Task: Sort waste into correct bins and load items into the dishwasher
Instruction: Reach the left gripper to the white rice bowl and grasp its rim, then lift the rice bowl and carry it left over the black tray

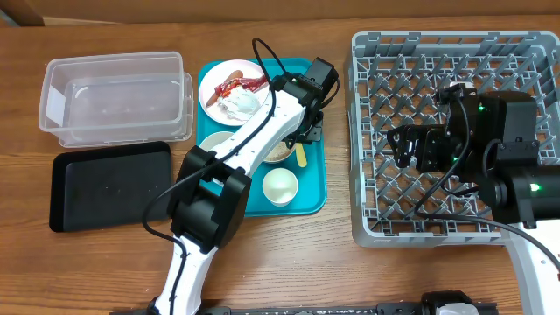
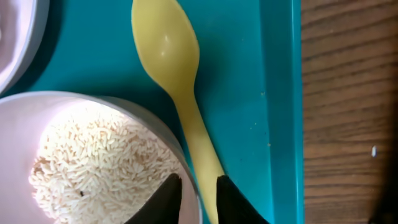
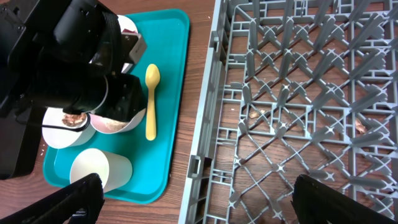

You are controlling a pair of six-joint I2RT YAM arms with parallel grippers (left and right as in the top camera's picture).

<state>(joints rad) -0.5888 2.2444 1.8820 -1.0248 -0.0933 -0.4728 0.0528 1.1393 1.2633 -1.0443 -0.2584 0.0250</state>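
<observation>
My left gripper [image 2: 199, 202] is narrowly open and straddles the rim of a white bowl [image 2: 158, 127] of rice [image 2: 99, 165]. One finger is inside the bowl; the other is past the handle of the pale yellow spoon [image 2: 168, 50] lying on the teal tray [image 1: 311, 188]. The plate [image 1: 210, 87] holds the red wrapper [image 1: 249, 83] and white napkin [image 1: 241, 105]. A second bowl [image 3: 62, 134] holds a brown lump [image 3: 73, 118]. The white cup [image 1: 280, 185] stands at the tray's front. My right gripper [image 3: 199, 205] is wide open and empty over the grey rack's [image 1: 455, 210] left part.
The clear tub [image 1: 114, 96] stands at the back left, with the black tray [image 1: 109, 185] in front of it. The left arm [image 1: 236, 157] stretches across the teal tray and hides part of it. A few crumbs lie under the rack [image 3: 255, 114].
</observation>
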